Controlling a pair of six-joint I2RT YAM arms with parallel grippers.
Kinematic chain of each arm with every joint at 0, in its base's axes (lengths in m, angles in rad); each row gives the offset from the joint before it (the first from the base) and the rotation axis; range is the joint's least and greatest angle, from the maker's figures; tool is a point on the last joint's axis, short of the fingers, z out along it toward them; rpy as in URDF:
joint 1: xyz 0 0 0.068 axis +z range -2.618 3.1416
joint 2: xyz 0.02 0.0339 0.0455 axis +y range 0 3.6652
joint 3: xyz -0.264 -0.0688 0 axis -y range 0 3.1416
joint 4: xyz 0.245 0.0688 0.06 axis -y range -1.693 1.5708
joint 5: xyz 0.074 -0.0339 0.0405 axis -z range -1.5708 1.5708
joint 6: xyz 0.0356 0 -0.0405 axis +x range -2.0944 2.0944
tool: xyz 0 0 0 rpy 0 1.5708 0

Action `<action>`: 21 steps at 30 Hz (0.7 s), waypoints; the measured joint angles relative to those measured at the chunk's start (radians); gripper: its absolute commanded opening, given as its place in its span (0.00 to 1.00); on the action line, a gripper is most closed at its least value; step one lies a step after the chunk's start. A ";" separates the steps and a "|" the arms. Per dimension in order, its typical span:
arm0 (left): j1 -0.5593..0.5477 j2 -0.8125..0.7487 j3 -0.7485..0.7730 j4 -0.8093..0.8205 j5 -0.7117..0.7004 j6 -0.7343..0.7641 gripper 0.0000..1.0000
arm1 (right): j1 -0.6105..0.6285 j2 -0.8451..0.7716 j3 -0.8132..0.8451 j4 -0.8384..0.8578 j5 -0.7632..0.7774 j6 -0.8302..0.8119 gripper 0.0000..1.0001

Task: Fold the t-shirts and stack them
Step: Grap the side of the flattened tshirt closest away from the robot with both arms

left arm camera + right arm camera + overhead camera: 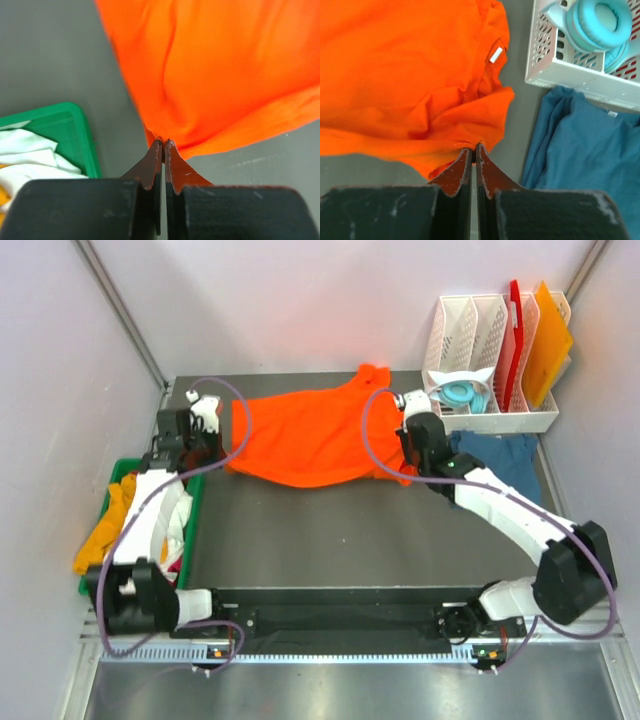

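Gripping the cloth at both ends, the two claws are fully closed on one garment. The left gripper has its jaws pressed together at the lower centre of its wrist view, with a corner of the orange t-shirt pinched between the tips. The right gripper is likewise clamped tight on a bunched edge of the same shirt, just below the collar and its white label.

Location: the shirt hangs stretched between the claws across the upper middle of the top view, over the dark table. A teal t-shirt lies folded at right, against the white organiser that holds blue headphones. More shirts sit in the green bin at lower left.

Assessment: the step in hand appears to be spreading the orange shirt flat before any fold. No fold is yet visible in it. The next move calls for both claws to lower together with even tension, so the cloth lands without creases.

Pose: the left arm runs up the left edge of the top view. The right arm bends at far right and reaches up-left.
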 measured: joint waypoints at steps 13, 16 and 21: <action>0.000 -0.219 -0.179 -0.078 0.068 0.079 0.00 | 0.089 -0.103 -0.188 -0.029 0.034 0.229 0.00; 0.000 -0.230 -0.193 -0.121 0.077 0.088 0.00 | 0.109 -0.103 -0.209 -0.065 0.037 0.269 0.00; 0.000 -0.290 -0.216 -0.172 0.093 0.110 0.00 | 0.152 -0.121 -0.228 -0.120 0.039 0.341 0.00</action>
